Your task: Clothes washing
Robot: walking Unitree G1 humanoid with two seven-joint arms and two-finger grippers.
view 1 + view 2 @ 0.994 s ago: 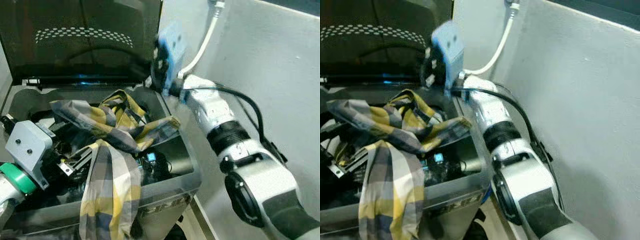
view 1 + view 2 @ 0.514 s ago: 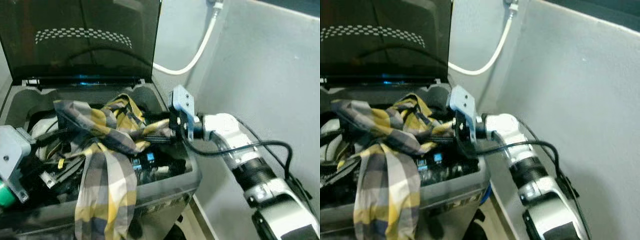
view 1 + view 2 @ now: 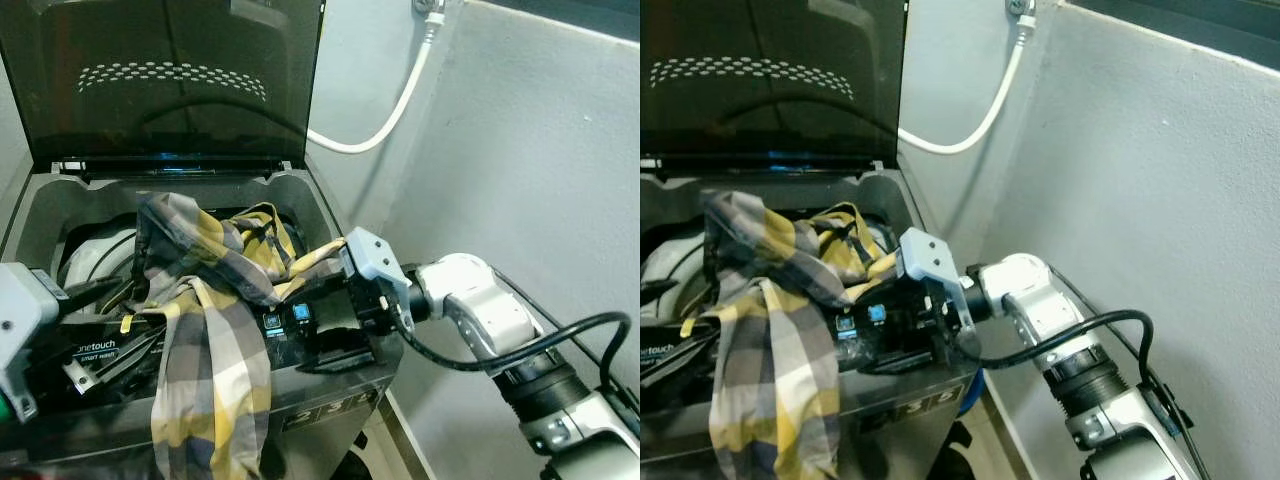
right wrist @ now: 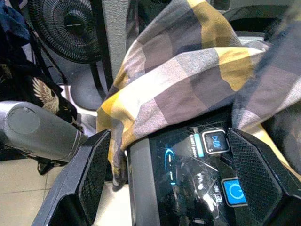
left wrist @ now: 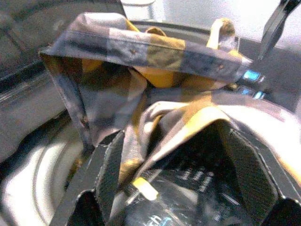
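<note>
1. the washing machine [image 3: 330,405] is a grey top-loader; white print on its near front edge reads "onetouch smart wash".
2. a soft yellow-and-grey checked shirt [image 3: 215,330] is heaped in the machine's opening, with one length hanging over the front edge.
3. the left gripper [image 5: 181,188], fingers spread wide and gripping nothing, sits at the front left with shirt folds between its textured black fingers.
4. the right gripper [image 4: 167,183], also spread and empty-handed, straddles the glossy control panel [image 4: 202,179] at the front right, where blue icons glow.
5. the dark tinted lid [image 3: 170,80] stands raised at the back, a band of small holes running across it.
6. a white hose [image 3: 385,115] curves down the grey wall behind the machine.
</note>
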